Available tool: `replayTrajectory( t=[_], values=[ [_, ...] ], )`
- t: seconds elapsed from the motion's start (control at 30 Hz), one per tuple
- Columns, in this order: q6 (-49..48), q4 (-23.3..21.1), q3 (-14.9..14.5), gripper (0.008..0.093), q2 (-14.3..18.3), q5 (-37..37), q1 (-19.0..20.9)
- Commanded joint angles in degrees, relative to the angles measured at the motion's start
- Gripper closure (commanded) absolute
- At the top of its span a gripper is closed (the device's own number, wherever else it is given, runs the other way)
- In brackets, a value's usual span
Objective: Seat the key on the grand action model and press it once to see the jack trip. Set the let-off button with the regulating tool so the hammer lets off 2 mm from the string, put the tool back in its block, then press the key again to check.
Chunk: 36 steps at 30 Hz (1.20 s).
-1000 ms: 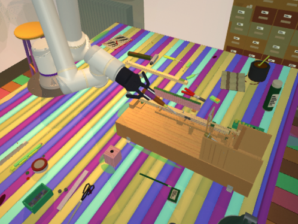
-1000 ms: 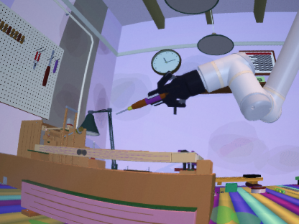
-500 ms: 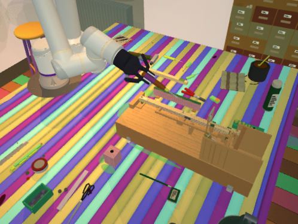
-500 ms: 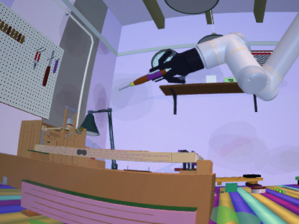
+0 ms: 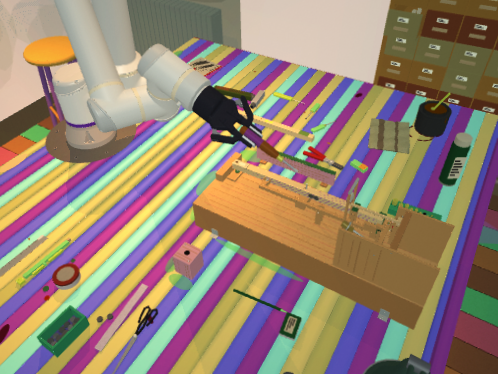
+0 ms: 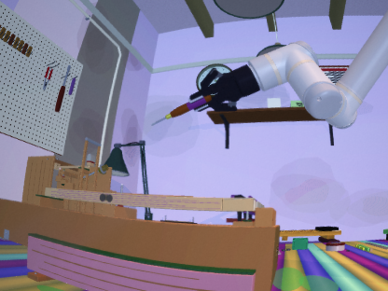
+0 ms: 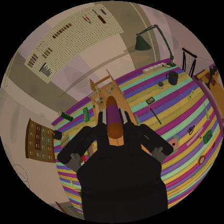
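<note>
My gripper [image 5: 248,131] [image 6: 205,100] [image 7: 113,117] hangs high above the near end of the wooden grand action model [image 5: 320,225] [image 6: 140,219] [image 7: 109,99], closed around the purple-and-brown handle of the regulating tool [image 5: 262,145] [image 6: 184,108] [image 7: 113,118], whose thin metal tip points down toward the model. The long wooden key [image 5: 295,187] [image 6: 149,200] lies along the top of the model. The hammer and let-off parts [image 5: 355,210] [image 6: 86,163] stand at the model's far end. The pink tool block [image 5: 188,260] [image 7: 172,142] sits on the striped bench in front of the model.
The pegboard [image 6: 32,88] [image 7: 73,33] hangs behind the model, with a green desk lamp [image 6: 123,163] [image 7: 145,41] beside it. A ruler and scissors [image 5: 142,320], a green tray [image 5: 62,330], a bottle [image 5: 455,157] and a black cup [image 5: 432,117] are scattered on the bench.
</note>
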Motion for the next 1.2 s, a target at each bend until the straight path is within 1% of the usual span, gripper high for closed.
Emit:
replayTrajectory(
  t=[0.0, 0.17, 0.37, 0.53, 0.97, 1.17],
  values=[
    [-1.11, 0.99, -0.47, 0.0934, 0.00, -0.29, 0.10],
    [-8.62, 7.79, -3.00, 0.0934, 0.22, -2.30, 0.75],
    [-21.30, 19.25, -7.25, 0.0934, 0.61, -5.68, 1.84],
    [-34.19, 30.91, -11.56, 0.0934, 1.01, -9.12, 2.95],
    [-70.55, 63.79, -23.70, 0.0934, 2.15, -18.82, 6.07],
    [-84.94, 76.81, -28.50, 0.0934, 2.61, -22.66, 7.31]
  ],
)
